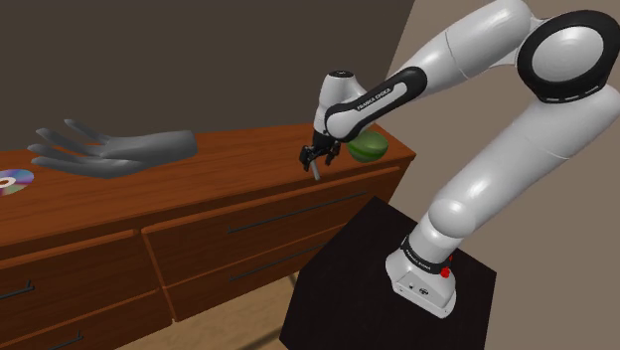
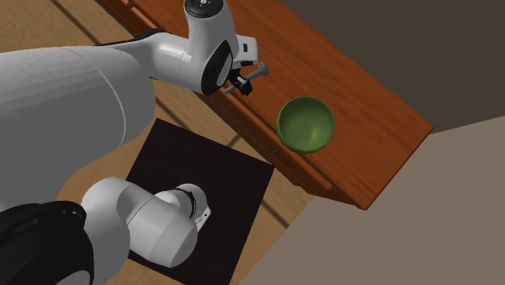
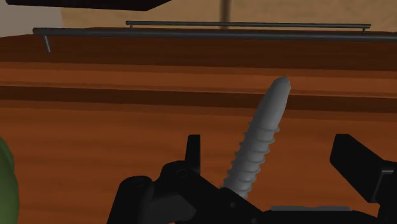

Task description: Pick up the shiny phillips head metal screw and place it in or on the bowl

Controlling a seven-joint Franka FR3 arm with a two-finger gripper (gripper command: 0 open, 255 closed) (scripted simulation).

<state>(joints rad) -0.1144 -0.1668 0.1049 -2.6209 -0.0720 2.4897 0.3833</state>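
Note:
A grey threaded screw (image 3: pixel 262 137) stands tilted between my black fingers (image 3: pixel 193 153), which are spread apart, with a clear gap to the far finger. In the shoulder view my gripper (image 1: pixel 312 157) hangs open just above the wooden dresser top (image 1: pixel 199 189), near its front edge, and the screw (image 1: pixel 316 170) pokes out below the fingers. The green bowl (image 1: pixel 370 148) sits on the dresser beside the gripper, partly behind the arm. From above, the screw (image 2: pixel 252 74) lies at my gripper (image 2: pixel 240 84), well to the left of the bowl (image 2: pixel 306 124) and not over it.
A grey model hand (image 1: pixel 111 151) and a shiny disc (image 1: pixel 15 181) lie on the dresser toward the shoulder view's left. Drawer fronts with dark bar handles (image 1: pixel 293 213) face the black stand (image 1: pixel 378 288). The dresser's end (image 2: pixel 405 138) lies just beyond the bowl.

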